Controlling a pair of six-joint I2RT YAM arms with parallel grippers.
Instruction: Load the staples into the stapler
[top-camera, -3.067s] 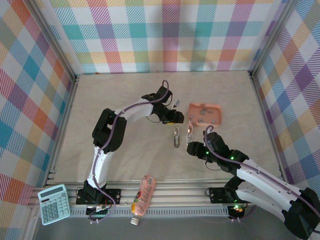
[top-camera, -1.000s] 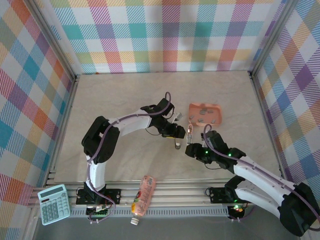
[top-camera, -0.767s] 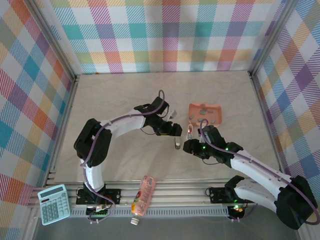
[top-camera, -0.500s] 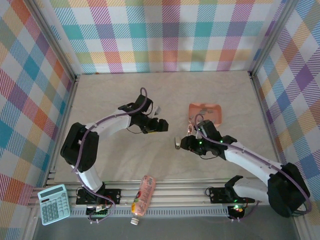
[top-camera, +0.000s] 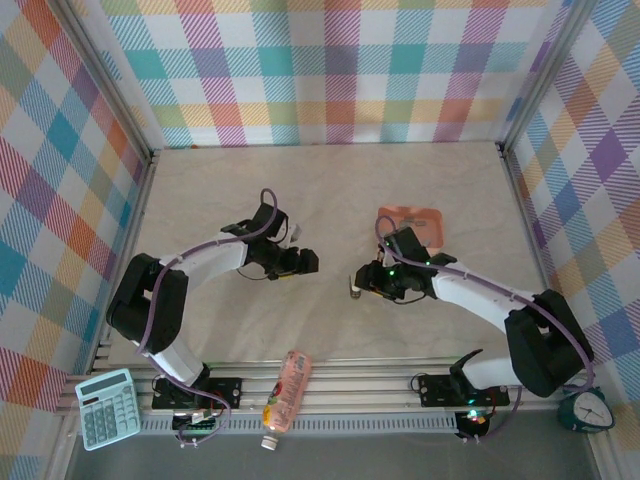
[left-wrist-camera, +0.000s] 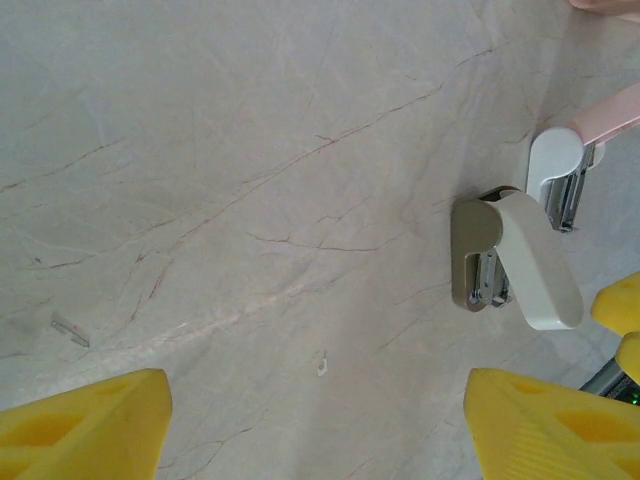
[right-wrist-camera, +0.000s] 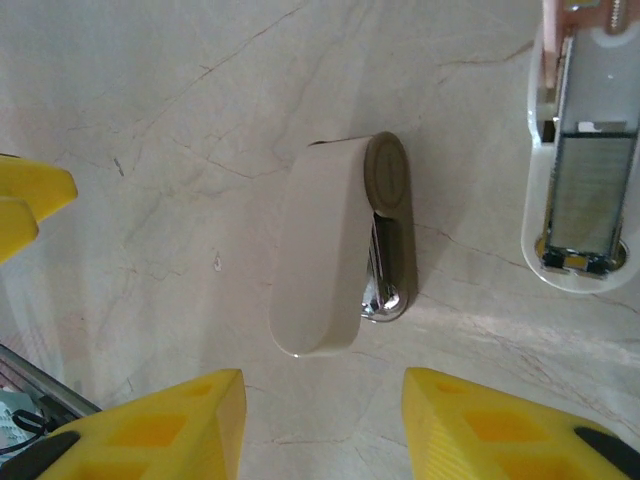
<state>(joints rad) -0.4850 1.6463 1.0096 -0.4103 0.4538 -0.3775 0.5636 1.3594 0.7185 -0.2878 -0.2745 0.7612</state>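
Note:
A beige stapler (right-wrist-camera: 335, 262) lies on the table with its lid swung slightly off its metal base. It is also the beige stapler (left-wrist-camera: 512, 262) (top-camera: 354, 291). Beside it a white-and-pink stapler (right-wrist-camera: 585, 150) lies open, and a grey metallic strip (right-wrist-camera: 587, 195) that looks like staples sits in its channel. My right gripper (right-wrist-camera: 320, 430) (top-camera: 364, 282) is open just short of the beige stapler's rounded end, with nothing between its fingers. My left gripper (left-wrist-camera: 320, 430) (top-camera: 305, 262) is wide open over bare table, left of both staplers.
A salmon-pink tray (top-camera: 425, 216) sits behind the right arm. A pink bottle (top-camera: 285, 390) and a calculator (top-camera: 106, 407) lie at the near edge, and a small clock (top-camera: 583, 410) is at the bottom right. Tiny metal bits (left-wrist-camera: 321, 365) lie on the table.
My left arm has pulled back to the left, away from the staplers, and its jaws have spread wider. My right gripper has moved in over the beige stapler, its jaws narrowing.

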